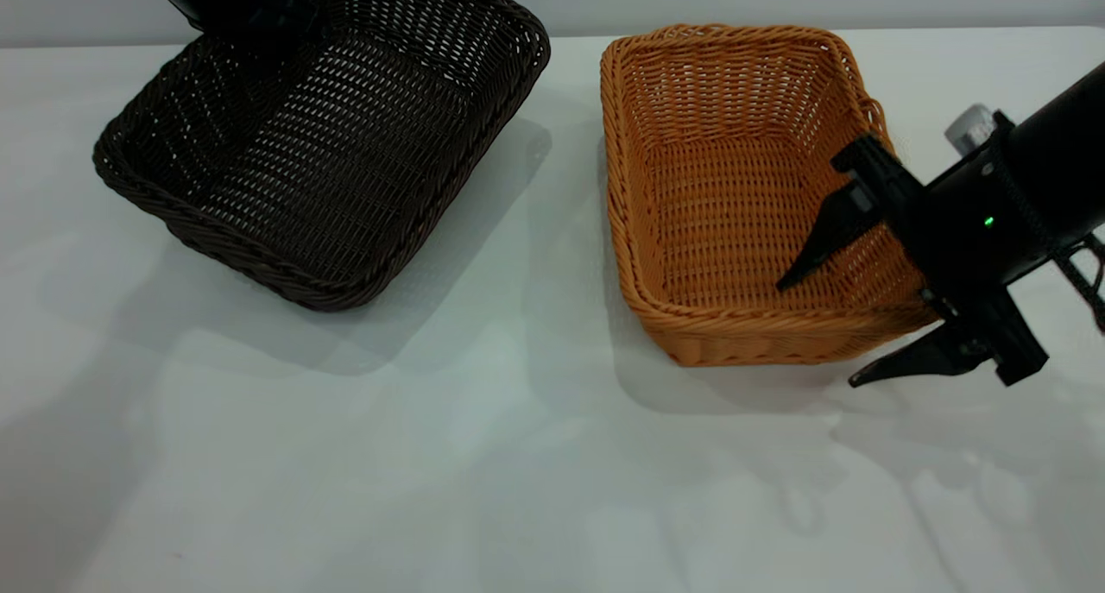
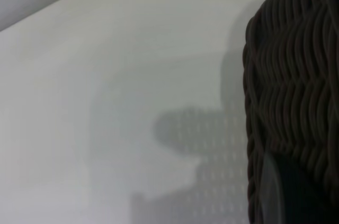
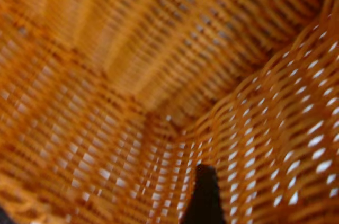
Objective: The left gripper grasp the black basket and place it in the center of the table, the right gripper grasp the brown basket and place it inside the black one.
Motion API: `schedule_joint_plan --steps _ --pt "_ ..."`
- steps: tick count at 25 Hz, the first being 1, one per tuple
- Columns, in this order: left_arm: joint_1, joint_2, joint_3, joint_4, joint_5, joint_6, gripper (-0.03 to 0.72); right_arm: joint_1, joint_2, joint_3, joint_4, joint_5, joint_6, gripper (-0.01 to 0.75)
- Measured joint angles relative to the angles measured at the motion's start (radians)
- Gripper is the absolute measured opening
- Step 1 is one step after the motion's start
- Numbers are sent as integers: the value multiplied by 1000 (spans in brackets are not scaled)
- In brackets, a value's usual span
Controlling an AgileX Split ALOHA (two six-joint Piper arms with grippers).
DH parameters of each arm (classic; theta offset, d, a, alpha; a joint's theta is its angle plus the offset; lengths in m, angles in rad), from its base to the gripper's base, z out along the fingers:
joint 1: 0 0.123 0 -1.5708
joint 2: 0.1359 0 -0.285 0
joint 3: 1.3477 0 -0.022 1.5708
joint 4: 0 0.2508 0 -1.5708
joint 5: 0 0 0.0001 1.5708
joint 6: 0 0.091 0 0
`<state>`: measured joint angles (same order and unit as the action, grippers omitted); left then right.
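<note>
The right gripper (image 1: 816, 334) reaches in from the right edge of the table (image 1: 483, 455) with its two fingers spread wide apart, straddling the near right corner of the brown basket (image 1: 691, 196): one finger points down inside the basket against the inner face of its right wall, the other sits outside, low by the near wall just above the tabletop. The fingers have not closed on the wicker. In the right wrist view the woven orange interior (image 3: 132, 91) fills the picture, with one dark fingertip (image 3: 204, 195) poking in against it. The brown basket stands flat on the table right of centre, toward the far edge, and holds nothing but that finger. The black basket (image 1: 345, 179) is at the far left, about level, with its near rim up off the table; it is empty. The left gripper (image 1: 226, 2) is at the far left corner of that basket, and whether it clenches the rim I cannot tell; the left wrist view shows mostly the pale tabletop, with the dark braided wall (image 2: 291, 86) close up at the right.
</note>
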<state>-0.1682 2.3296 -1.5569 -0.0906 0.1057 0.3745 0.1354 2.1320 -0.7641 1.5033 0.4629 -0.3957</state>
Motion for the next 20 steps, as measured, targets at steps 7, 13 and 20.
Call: schedule_joint_plan --steps 7,13,20 --pt "0 0 0 0 3 0 86 4 32 -2 51 -94 3 209" --pt "6 0 0 1 7 5 85 -38 34 -34 99 -121 -23 90" --pt "5 0 -2 -1 34 141 85 -262 28 -168 57 -31 -154 85"
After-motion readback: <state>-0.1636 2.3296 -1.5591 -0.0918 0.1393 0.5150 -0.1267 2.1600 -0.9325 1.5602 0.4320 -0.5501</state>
